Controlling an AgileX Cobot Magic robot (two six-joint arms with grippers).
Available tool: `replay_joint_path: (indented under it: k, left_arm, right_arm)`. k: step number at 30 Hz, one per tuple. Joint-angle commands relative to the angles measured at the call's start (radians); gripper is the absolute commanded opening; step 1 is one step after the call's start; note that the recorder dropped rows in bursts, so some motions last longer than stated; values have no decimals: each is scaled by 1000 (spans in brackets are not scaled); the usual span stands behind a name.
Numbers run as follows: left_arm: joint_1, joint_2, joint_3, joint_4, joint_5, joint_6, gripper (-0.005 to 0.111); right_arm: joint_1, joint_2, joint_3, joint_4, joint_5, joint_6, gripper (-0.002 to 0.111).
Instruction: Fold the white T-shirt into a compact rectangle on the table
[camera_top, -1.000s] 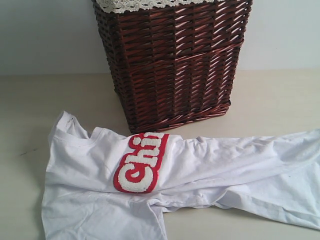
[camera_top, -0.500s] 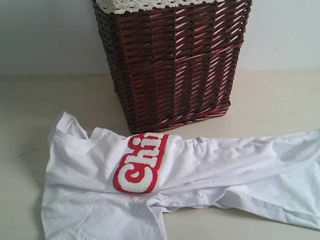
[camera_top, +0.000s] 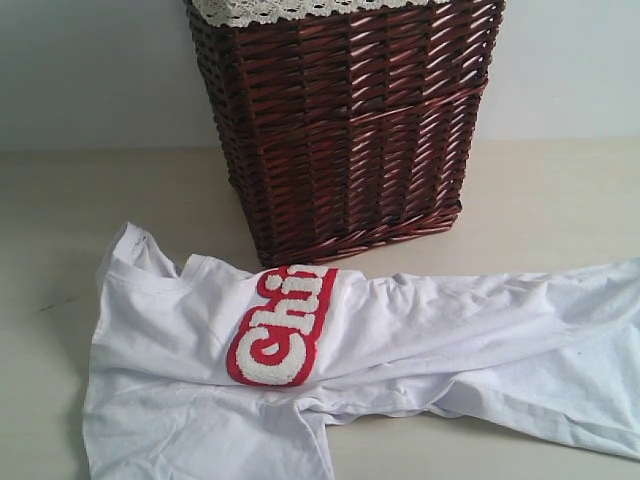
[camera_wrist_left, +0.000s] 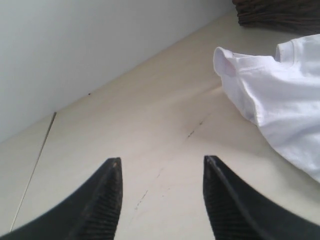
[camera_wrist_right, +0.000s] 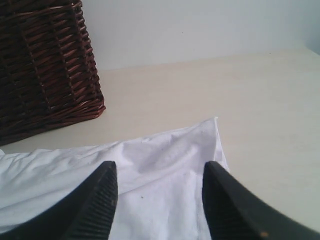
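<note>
Nothing has visibly shifted over the last second: the white T-shirt (camera_top: 400, 330) lies in the same rumpled spread and its folds match the earlier exterior views. It sits on the near part of the table (camera_top: 100, 190), stretching from the left side out past the right edge of the exterior view. Its red-outlined lettering (camera_top: 280, 325) faces up just in front of the dark wicker basket (camera_top: 350, 120), which stands farther back with a lace trim (camera_top: 270, 10) along its rim. The left gripper (camera_wrist_left: 161, 159) has its two black fingers (camera_wrist_left: 102, 200) set moderately apart with nothing between them, over bare table, with a sleeve of the shirt (camera_wrist_left: 280, 95) lying off to one side. The right gripper (camera_wrist_right: 160, 163) is likewise parted and holds nothing. It is poised over a corner of the white cloth (camera_wrist_right: 165, 165), and its tips do not touch the fabric.
</note>
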Motion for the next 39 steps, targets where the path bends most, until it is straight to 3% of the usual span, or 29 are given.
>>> replay_joint_path:
  k: [1, 15, 18, 23, 26, 32, 39]
  left_arm:
    - [-4, -6, 2, -9, -2, -1, 49]
    - [-4, -6, 2, -4, -4, -4, 49]
    - [-4, 10, 0, -64, -3, -145, 49]
    - [-4, 386, -163, 130, 27, -506, 49]
    - [-4, 676, -329, 178, 143, -633, 49]
    - [-4, 1093, -593, 114, 231, -536, 49]
    - [-4, 1177, -664, -124, 277, -287, 49]
  right_arm:
    - [-5, -6, 1, -3, -3, 6, 51]
    - [-5, -6, 1, -3, -3, 6, 51]
    - [-5, -6, 1, -3, -3, 6, 51]
    - [-5, -6, 1, -1, -3, 6, 51]
    - [-5, -6, 1, -1, -3, 6, 51]
    - [-5, -6, 1, -1, -3, 6, 51]
    - [-5, -6, 1, -5, -3, 6, 51]
